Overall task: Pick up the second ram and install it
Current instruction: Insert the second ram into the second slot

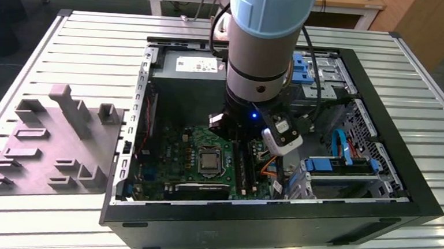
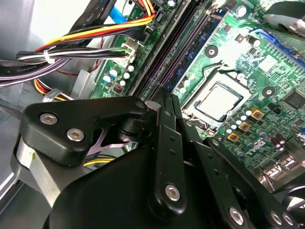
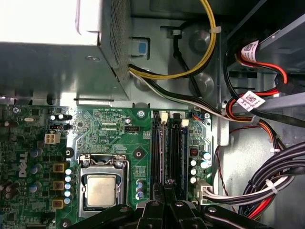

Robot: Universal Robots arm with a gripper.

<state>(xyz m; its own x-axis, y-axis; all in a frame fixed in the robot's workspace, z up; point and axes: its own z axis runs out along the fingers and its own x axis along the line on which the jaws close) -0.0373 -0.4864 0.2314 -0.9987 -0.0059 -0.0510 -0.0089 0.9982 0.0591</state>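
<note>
My gripper (image 1: pixel 237 138) is down inside the open computer case (image 1: pixel 270 217), over the green motherboard (image 3: pixel 109 129). Both wrist views show its black fingers (image 2: pixel 167 124) pressed together, and I see nothing between them. The fingertips (image 3: pixel 167 186) hover over the long black memory slots (image 3: pixel 175 148). One blue ram strip with dark chips (image 2: pixel 198 47) stands seated in the slot nearest the processor (image 2: pixel 219 100), just beside the fingers. I cannot tell whether this strip is the second ram.
The grey power supply (image 3: pixel 52 47) sits at the far end of the slots. Cable bundles (image 3: pixel 267 181) lie beside them, away from the processor. Blue drive brackets (image 1: pixel 335 163) are at the exterior view's right. A grey slotted fixture (image 1: pixel 51 143) lies on the table, left of the case.
</note>
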